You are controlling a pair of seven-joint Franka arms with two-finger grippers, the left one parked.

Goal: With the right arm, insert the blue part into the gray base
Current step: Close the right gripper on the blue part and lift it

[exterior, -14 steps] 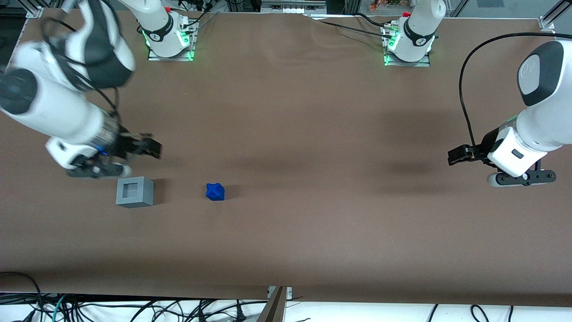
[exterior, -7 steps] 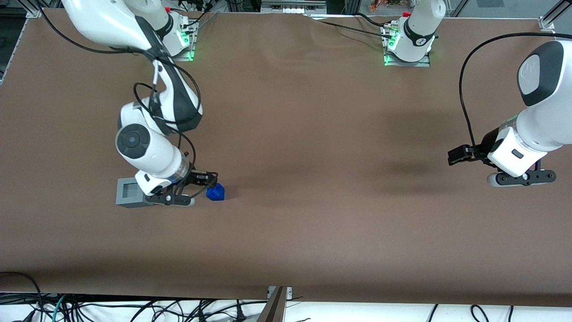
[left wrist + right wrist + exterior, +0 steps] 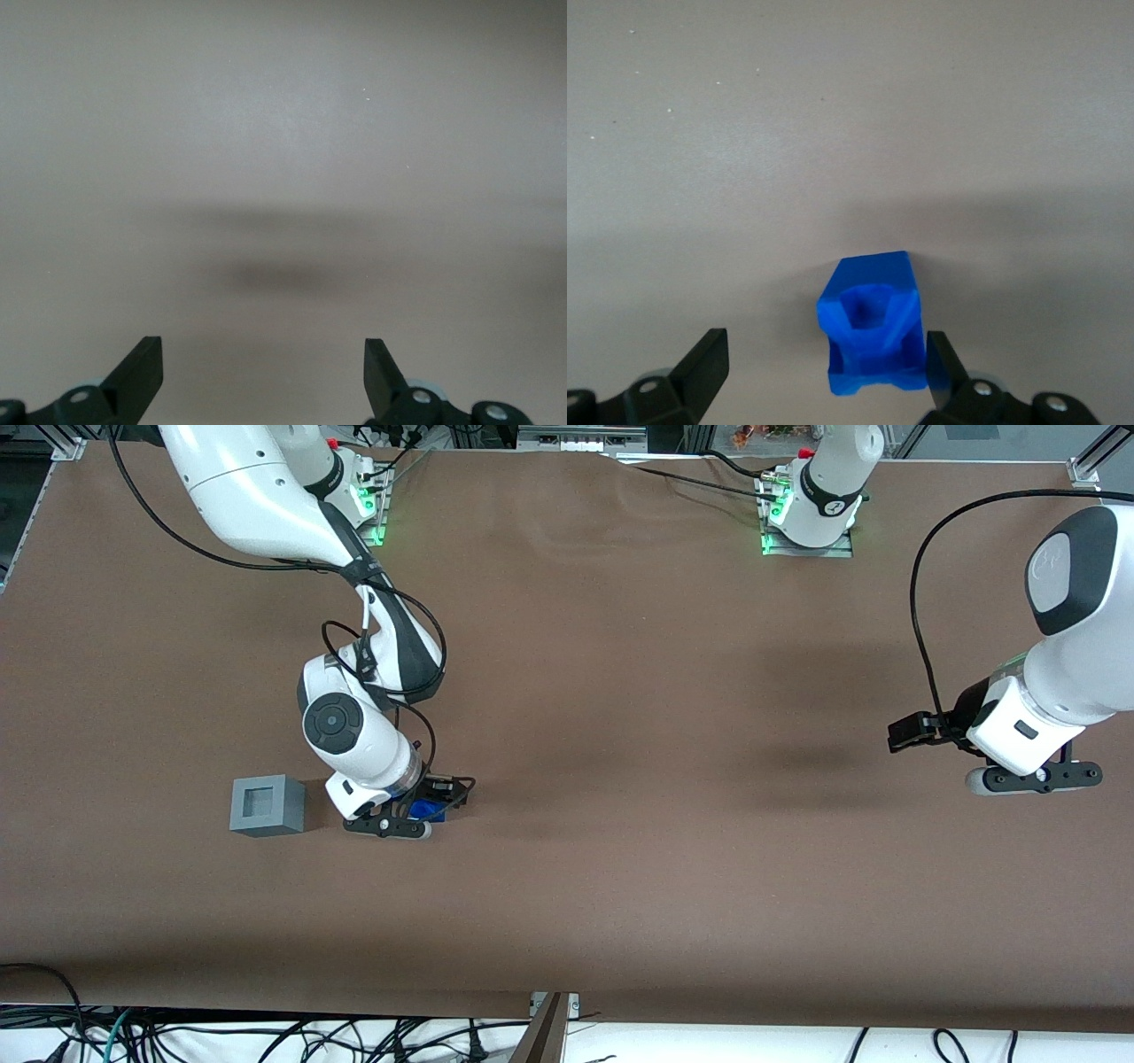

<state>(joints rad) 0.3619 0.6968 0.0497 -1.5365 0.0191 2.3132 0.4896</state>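
Observation:
The blue part (image 3: 429,810) lies on the brown table, some way from the gray base (image 3: 267,805) toward the parked arm's end. The gray base stands upright with its square recess facing up. My right gripper (image 3: 436,802) hangs low over the blue part and is open. In the right wrist view the blue part (image 3: 873,332) sits between the two black fingers (image 3: 707,359), close against one of them and well apart from the other. The gripper (image 3: 824,351) holds nothing.
The brown table (image 3: 620,691) spreads wide around both objects. The two arm bases (image 3: 337,505) are mounted at the edge farthest from the front camera. Cables hang below the near edge.
The right arm swept from above the gray base toward the parked arm's end and came down over the blue part. The gray base, partly covered half a second ago, shows in full.

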